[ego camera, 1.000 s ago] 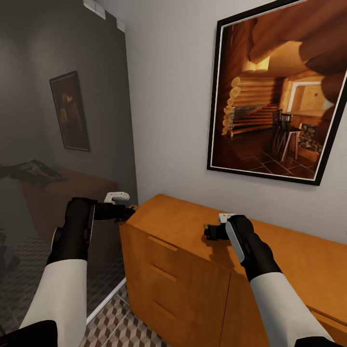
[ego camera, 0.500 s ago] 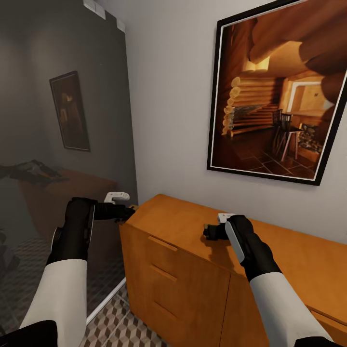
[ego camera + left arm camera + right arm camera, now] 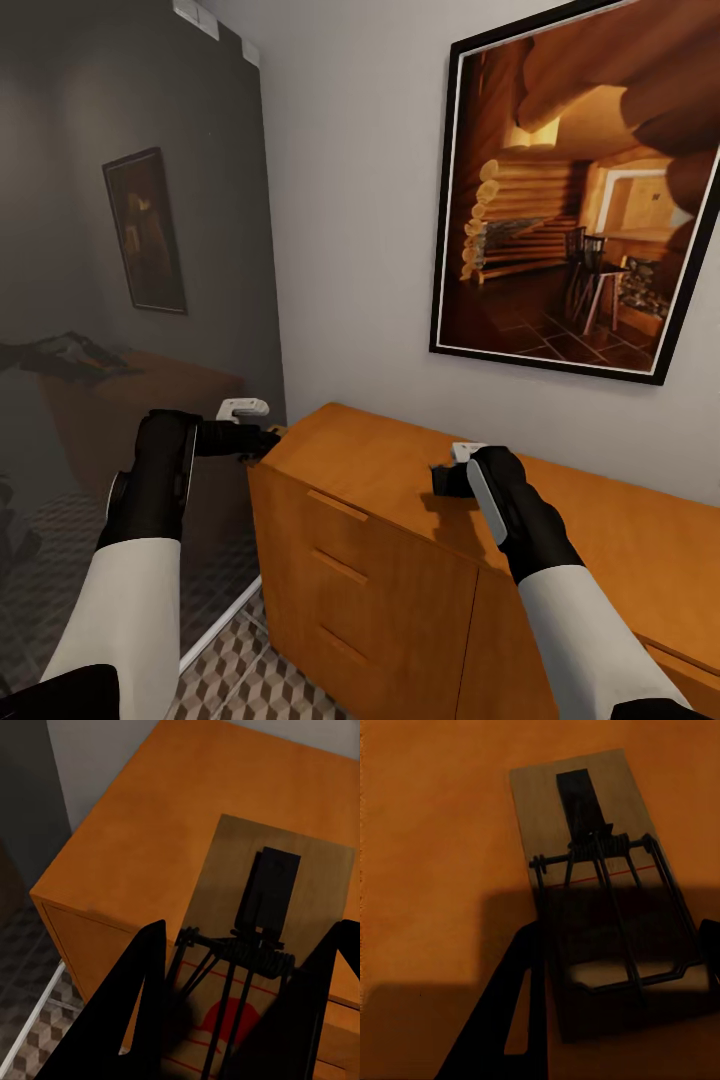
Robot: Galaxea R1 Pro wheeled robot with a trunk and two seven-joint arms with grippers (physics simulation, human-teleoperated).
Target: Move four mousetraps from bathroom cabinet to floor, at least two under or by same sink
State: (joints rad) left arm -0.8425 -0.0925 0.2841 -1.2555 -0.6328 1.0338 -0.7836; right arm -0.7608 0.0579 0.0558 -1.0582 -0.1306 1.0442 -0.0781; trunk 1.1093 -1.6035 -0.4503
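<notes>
While both arms reach over the wide orange-brown wooden cabinet [image 3: 400, 480], the step in hand appears to be the pick-up of mousetraps from its flat top.

Left gripper [image 3: 240, 1016]: its two dark fingers stand on either side of a flat tan wooden mousetrap with dark wire spring and red mark [image 3: 281, 907]. The board lies between the jaws and runs out past their tips, above the cabinet's corner. The jaws look closed onto its edges, though actual contact cannot be confirmed. In the head view this gripper [image 3: 262, 437] sits at the cabinet's near corner.

Right gripper [image 3: 622, 997]: a second tan mousetrap [image 3: 592, 847] lies flat on the top. One finger [image 3: 521, 1020] shows just beside its long edge; the other is barely seen at the opposite edge. The jaws straddle the board's near end, but whether they pinch it cannot be told. In the head view this gripper [image 3: 445, 480] rests low on the top.

Next move, as judged: secure both boards, lift clear, then turn toward the cube-patterned tiled bathroom floor [image 3: 250, 680].

Surroundings: a large black-framed picture of a log cabin interior [image 3: 580, 190] hangs above; a dark glass panel [image 3: 130, 250] stands close beside the left arm and limits its swing.
</notes>
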